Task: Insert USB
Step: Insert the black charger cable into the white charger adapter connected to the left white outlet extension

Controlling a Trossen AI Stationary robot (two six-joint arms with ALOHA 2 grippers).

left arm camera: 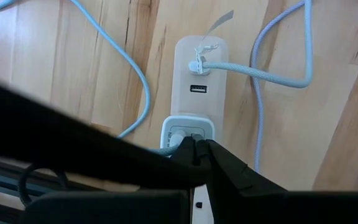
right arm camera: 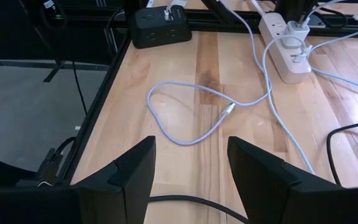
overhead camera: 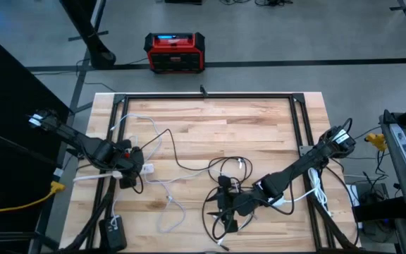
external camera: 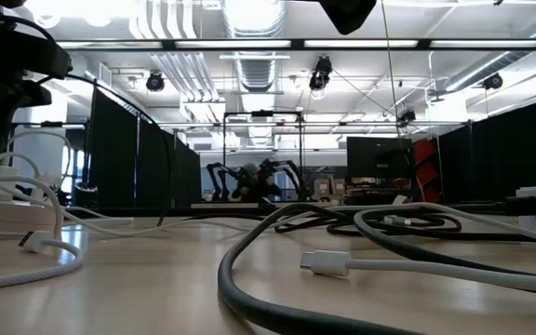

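Right end effector (right arm camera: 188, 180) at bench (overhead camera: 259, 120) 5 o'clock, fingers wide, empty. Left end effector (left arm camera: 199, 148) at 9 o'clock, pinched closed on plug (left arm camera: 187, 132) in white power strip (left arm camera: 197, 74). Loose cable (right arm camera: 191, 118) lies between them.

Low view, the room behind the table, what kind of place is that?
Most likely a robotics lab or test hall. Black curtain partitions divide an open floor under exposed ceiling ducts, and another dark robot arm rig stands at a framed station far behind the wooden table.
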